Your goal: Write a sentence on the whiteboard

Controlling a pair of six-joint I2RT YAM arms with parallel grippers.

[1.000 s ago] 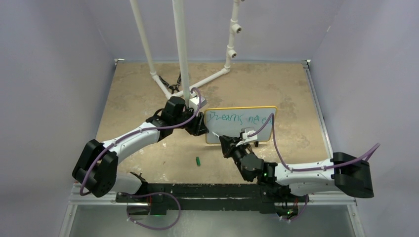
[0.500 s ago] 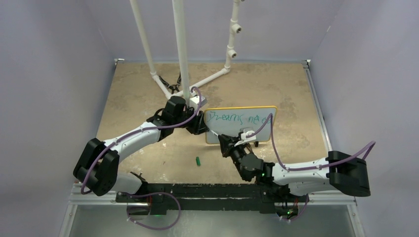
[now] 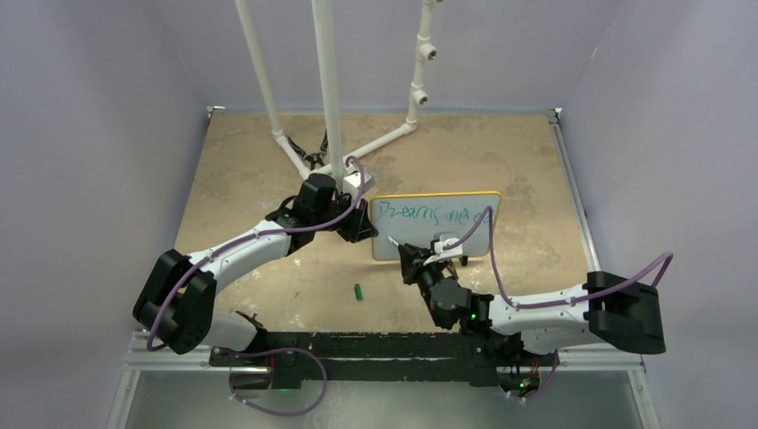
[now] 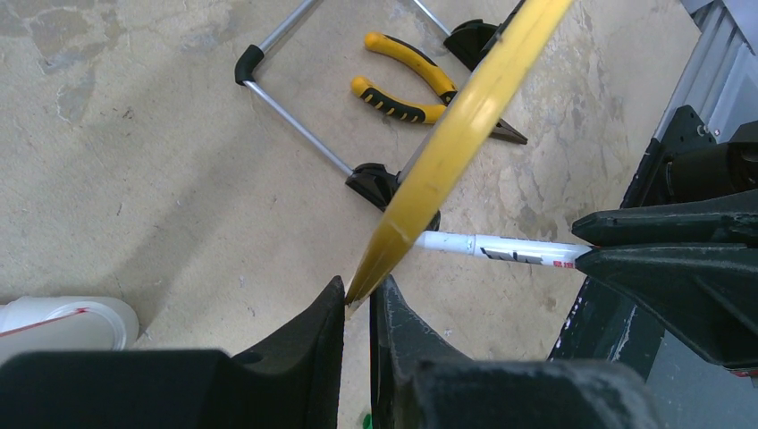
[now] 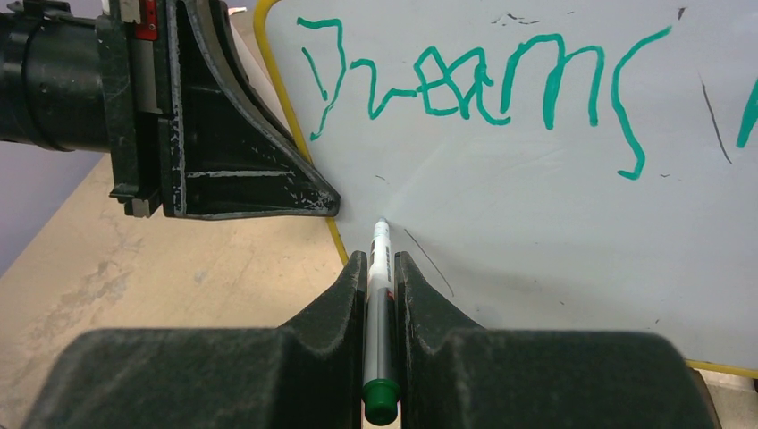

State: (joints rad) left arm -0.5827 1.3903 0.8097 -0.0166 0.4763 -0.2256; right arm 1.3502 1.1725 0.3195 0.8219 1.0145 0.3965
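The whiteboard (image 3: 438, 239) stands upright mid-table, its yellow rim (image 4: 465, 116) running diagonally through the left wrist view. The sentence (image 5: 465, 85) in green reads "Dreams" and a few more letters along the top line (image 3: 429, 214). My left gripper (image 4: 357, 290) is shut on the board's left rim (image 3: 365, 225). My right gripper (image 5: 381, 259) is shut on a white marker (image 5: 379, 255) with a green end. Its tip points at the board's lower left area (image 3: 393, 242), below the "D". I cannot tell whether it touches.
A green marker cap (image 3: 357, 291) lies on the tan table in front of the board. Yellow-handled pliers (image 4: 402, 85) and the board's metal stand (image 4: 295, 134) are behind it. A white pipe frame (image 3: 331, 89) rises at the back.
The left jaws have closed onto the board's left rim. The right arm has shifted slightly left, while the marker's tip has moved slightly right, away from the board's left rim.
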